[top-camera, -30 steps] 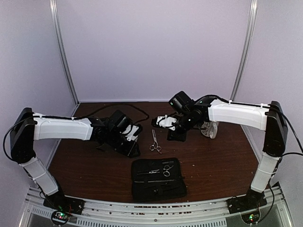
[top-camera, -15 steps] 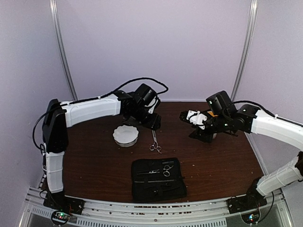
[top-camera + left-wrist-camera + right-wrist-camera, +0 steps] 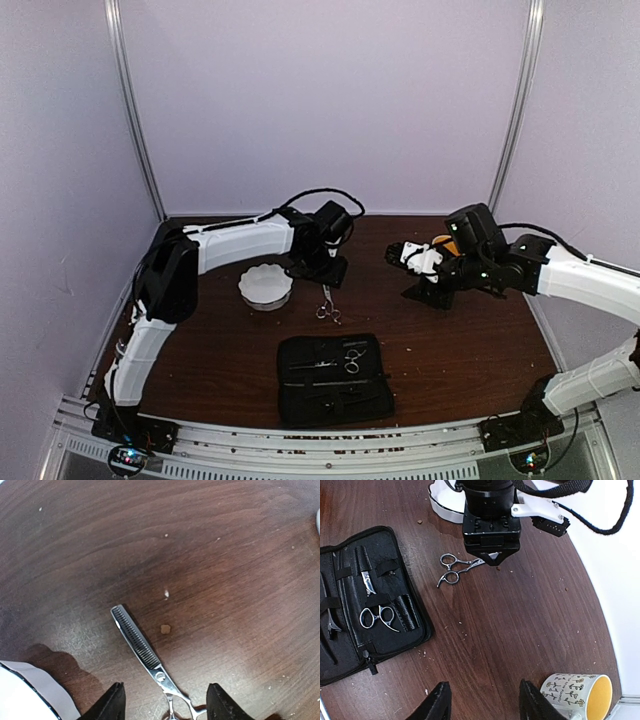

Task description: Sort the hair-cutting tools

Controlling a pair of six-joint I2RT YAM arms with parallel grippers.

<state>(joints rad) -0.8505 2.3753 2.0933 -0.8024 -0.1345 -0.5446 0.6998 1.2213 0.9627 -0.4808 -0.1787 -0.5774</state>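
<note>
Slim silver thinning scissors (image 3: 142,647) lie loose on the brown table, also visible from above (image 3: 327,301) and in the right wrist view (image 3: 456,568). My left gripper (image 3: 167,711) is open and hovers just above them, fingers either side of the pivot and handle end; from above it (image 3: 326,272) sits at the scissors' far end. A second pair of ring-handled scissors (image 3: 376,614) and dark clips (image 3: 330,626) are strapped inside the open black case (image 3: 412,630). My right gripper (image 3: 486,706) is open and empty over bare table, right of the case.
A white scalloped bowl (image 3: 265,287) stands left of the loose scissors; its rim shows in the left wrist view (image 3: 30,692). A flower-patterned mug with yellow inside (image 3: 575,696) lies by my right gripper. The black case (image 3: 335,380) lies near the front edge.
My left arm has swung from the left side to the back middle and come down over the loose scissors. My right arm has pulled away to the right.
</note>
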